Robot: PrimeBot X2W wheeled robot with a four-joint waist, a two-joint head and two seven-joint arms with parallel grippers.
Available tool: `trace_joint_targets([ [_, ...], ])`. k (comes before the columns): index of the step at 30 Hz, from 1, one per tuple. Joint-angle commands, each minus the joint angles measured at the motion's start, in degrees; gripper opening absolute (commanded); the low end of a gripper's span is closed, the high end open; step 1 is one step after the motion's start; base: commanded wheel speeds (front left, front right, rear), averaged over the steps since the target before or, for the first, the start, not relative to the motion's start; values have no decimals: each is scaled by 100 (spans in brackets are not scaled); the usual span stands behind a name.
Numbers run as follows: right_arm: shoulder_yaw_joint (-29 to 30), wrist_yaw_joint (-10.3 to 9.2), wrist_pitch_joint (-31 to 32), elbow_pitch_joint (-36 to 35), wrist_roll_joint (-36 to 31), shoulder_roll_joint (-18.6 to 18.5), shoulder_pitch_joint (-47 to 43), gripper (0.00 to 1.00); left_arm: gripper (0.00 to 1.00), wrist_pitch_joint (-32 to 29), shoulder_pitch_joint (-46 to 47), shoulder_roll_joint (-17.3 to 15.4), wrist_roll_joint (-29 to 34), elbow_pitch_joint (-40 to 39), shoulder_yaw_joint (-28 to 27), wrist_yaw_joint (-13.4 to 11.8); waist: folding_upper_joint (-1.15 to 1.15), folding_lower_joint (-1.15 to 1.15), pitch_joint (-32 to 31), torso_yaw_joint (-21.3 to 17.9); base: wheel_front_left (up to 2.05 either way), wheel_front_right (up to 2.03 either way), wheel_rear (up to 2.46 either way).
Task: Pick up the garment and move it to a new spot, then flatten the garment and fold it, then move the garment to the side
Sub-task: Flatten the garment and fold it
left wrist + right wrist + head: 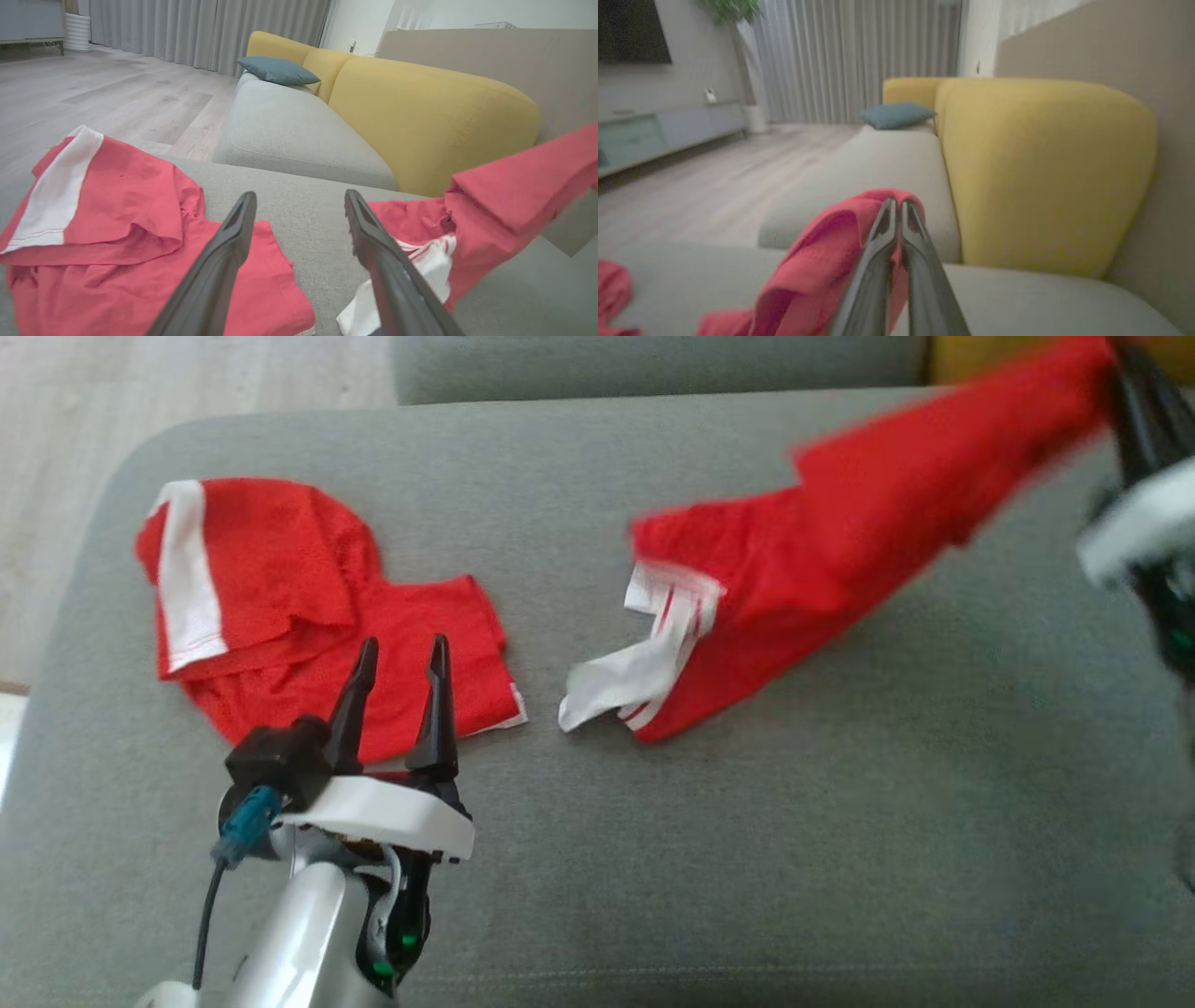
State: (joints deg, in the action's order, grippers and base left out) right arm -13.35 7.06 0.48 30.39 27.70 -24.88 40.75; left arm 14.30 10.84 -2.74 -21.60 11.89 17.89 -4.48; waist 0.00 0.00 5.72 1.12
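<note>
currently garment (840,532) is being pinched at its top by right gripper (897,207), long axis being stretched down-left onto cushion (840,821); spread left gripper (400,658) is being held nearer its trailing white hem (644,672).

Left jaws apart, right jaws pinched

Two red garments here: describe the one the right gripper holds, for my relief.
On the grey sofa seat cushion, look to the robot's right. A red fabric garment with a white striped hem slants up from the cushion into the shut right gripper. The other red garment, with a white band, lies crumpled by the open left gripper; this one is lifted at one end.
</note>
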Motion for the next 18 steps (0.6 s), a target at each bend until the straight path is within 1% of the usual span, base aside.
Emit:
trace_joint_targets([
  [1, -3, 43, 92, -276, -49, -219, 46, 0, 100, 70, 269, -18, 64, -197, -191, 7, 0, 0, 96, -112, 0, 0, 0],
  [3, 118, 43, 339, -229, -126, -490, -283, 0, 100, 70, 310, -17, 94, -195, -201, 25, 0, 0, 142, -188, 0, 0, 0],
  [5, 334, 43, 612, -66, -275, -638, -524, 0, 100, 70, 334, -16, 113, -186, -211, 40, 0, 0, 176, -266, 0, 0, 0],
  [6, 430, 43, 666, -5, -471, -709, -594, 85, 100, 70, 346, -16, 122, -176, -207, 51, 0, 0, 196, -297, 0, 0, 0],
  [7, 558, 43, 757, 91, -606, -709, -652, 100, 100, 70, 361, -16, 132, -161, -197, 64, 0, 0, 211, -320, 0, 0, 0],
  [10, 919, 43, 883, 246, -1069, -579, -720, 100, 100, 70, 391, -15, 146, -116, -168, 88, 0, 0, 220, -385, 0, 0, 0],
  [13, 1148, 43, 905, 206, -1526, -337, -770, 100, 100, 70, 407, -15, 135, -90, -146, 79, 0, 0, 190, -428, 0, 0, 0],
  [16, 1285, 43, 799, -64, -1871, -33, -854, 100, 100, 70, 421, -15, 130, -58, -139, 80, 0, 0, 117, -454, 0, 0, 0],
  [18, 1339, 43, 634, -349, -1901, 235, -961, 100, 100, 70, 418, -15, 123, -50, -136, 82, 0, 0, 59, -462, 0, 0, 0],
])
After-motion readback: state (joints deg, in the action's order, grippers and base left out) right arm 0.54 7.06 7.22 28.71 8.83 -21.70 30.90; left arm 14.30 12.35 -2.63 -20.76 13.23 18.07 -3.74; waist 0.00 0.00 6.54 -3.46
